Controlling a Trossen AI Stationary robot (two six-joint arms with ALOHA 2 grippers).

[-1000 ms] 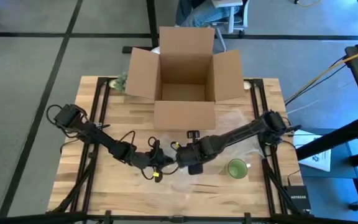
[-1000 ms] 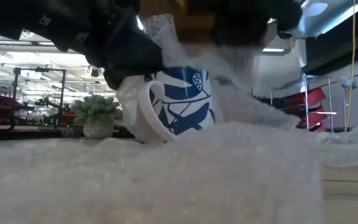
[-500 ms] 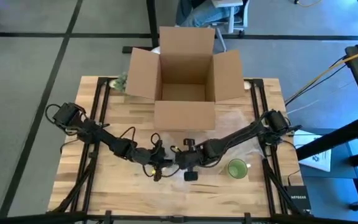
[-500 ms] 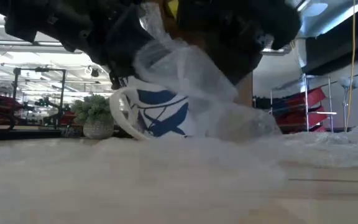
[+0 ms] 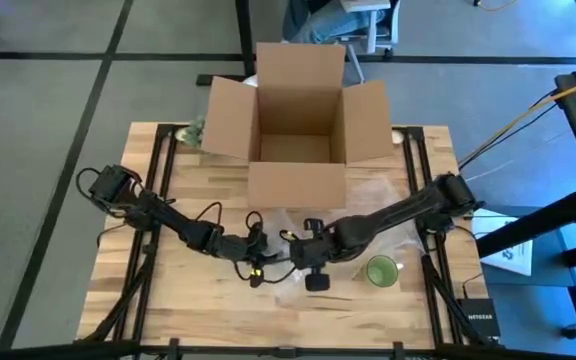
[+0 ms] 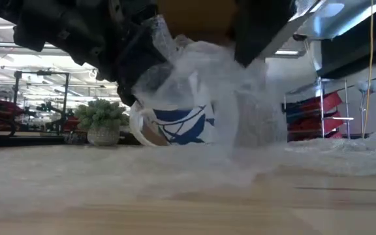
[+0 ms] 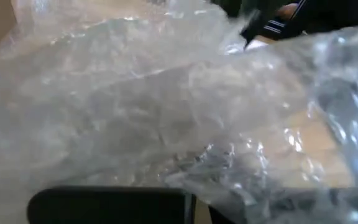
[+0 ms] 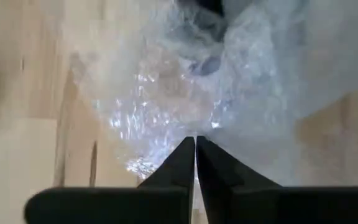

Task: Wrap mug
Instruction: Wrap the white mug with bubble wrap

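The mug (image 6: 175, 124), white with a blue pattern, stands upright on the worktop (image 5: 168, 300) near the front centre, partly covered by bubble wrap (image 6: 220, 91). The left end effector (image 5: 253, 262) and right end effector (image 5: 306, 255) meet over it from either side. In the right wrist view the right end effector's fingers (image 8: 185, 165) are pressed together, with wrap directly ahead; whether a fold is pinched between them cannot be told. The left end effector's finger state cannot be told, as wrap fills its wrist view.

Risks, as a judgement: the loose wrap may slip off the mug if either arm pulls unevenly, and the mug could tip over. The two arms are very close and could collide.

A small green cup (image 5: 380, 270) stands just beside the right arm and could be knocked. The open cardboard box (image 5: 293, 120) occupies the rear. The front-left worktop offers open room.
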